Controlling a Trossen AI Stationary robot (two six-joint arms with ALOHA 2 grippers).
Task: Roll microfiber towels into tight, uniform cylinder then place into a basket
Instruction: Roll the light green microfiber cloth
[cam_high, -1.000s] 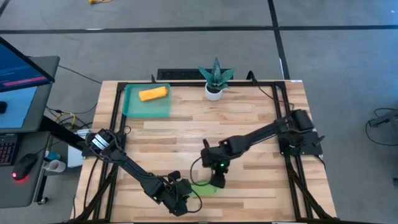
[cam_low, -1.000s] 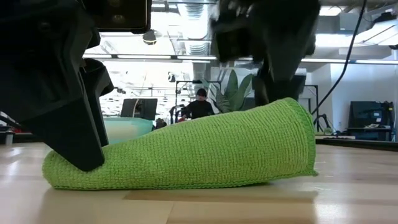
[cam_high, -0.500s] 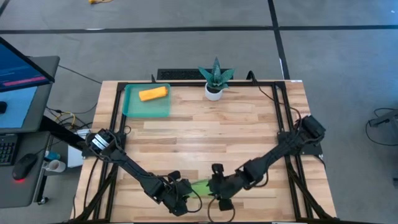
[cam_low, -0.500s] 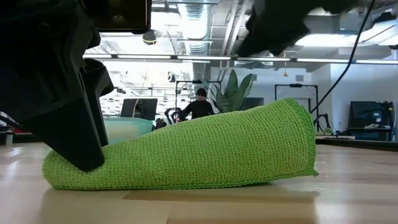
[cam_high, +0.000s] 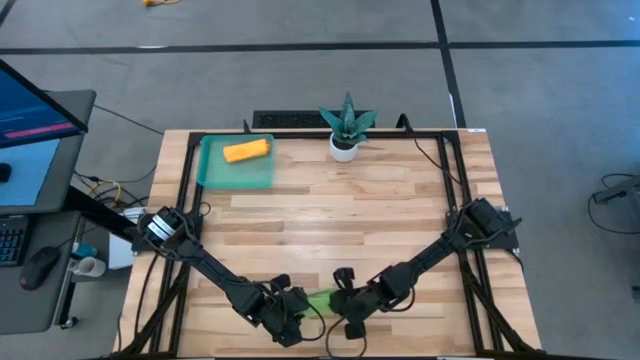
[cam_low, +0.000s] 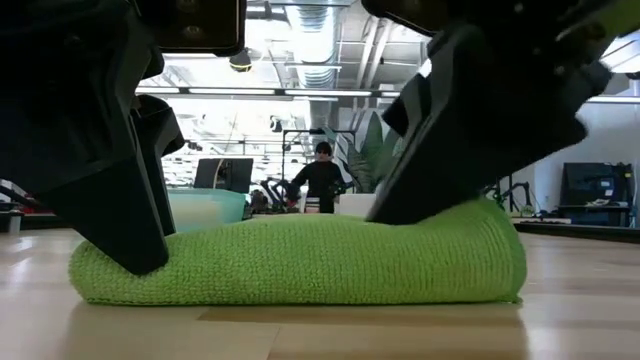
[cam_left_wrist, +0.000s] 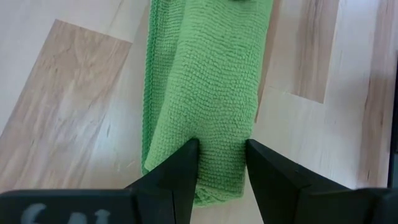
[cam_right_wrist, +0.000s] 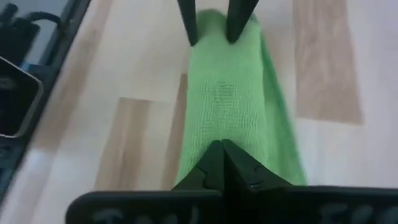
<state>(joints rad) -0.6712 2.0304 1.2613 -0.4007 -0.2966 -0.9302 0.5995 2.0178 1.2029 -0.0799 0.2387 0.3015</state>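
Near the bench's front edge, the rolled green towel (cam_high: 322, 300) is clamped at one end by the left gripper (cam_left_wrist: 222, 163) and pressed at the other by the right gripper (cam_right_wrist: 221, 155), fingers together.

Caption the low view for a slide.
Both grippers, left and right, press the rolled lime green microfiber towel at opposite ends.

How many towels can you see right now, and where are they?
2. The orange towel lies rolled in the basket at the table's far left. The green towel lies rolled at the near edge, between the left gripper and right gripper. None looks hidden.
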